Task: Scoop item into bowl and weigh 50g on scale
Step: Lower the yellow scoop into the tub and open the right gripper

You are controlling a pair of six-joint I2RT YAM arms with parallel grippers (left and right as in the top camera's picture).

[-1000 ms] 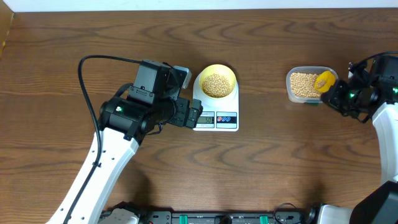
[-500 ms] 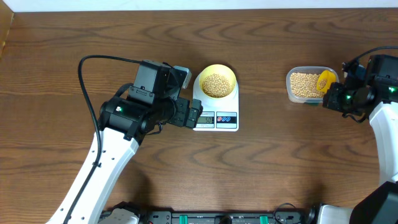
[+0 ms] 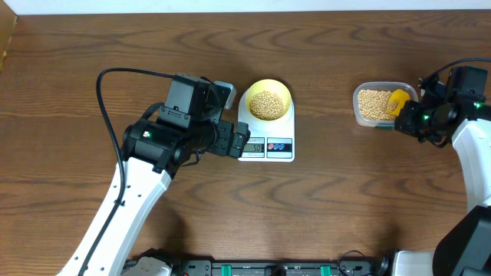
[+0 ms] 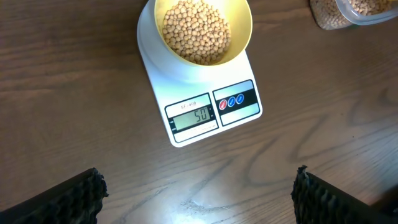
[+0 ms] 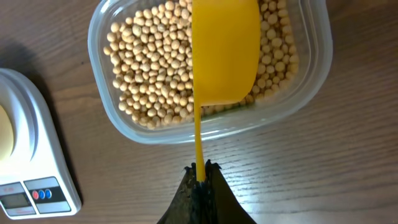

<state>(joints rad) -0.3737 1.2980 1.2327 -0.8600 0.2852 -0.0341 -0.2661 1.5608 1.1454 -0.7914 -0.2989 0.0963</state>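
Wooden bench (image 3: 345, 199), two arms at work. White scale (image 4: 186, 87) at bench centre; display reads 50. Clear tub (image 5: 298, 106) well to the scale's right, holding tan beans (image 5: 149, 62). Pale yellow bowl (image 4: 242, 37) sits on the scale platform with a heap of the same beans inside. Left tool (image 4: 198, 186): fingers wide apart, holding nothing, near the scale's display end. Right tool (image 5: 200, 171): fingers together, clamped on the thin handle of the yellow scoop (image 5: 225, 50); scoop cup lies over the tub's beans.

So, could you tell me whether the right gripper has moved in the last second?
Yes: against the clear tub, the right gripper has dipped slightly lower.
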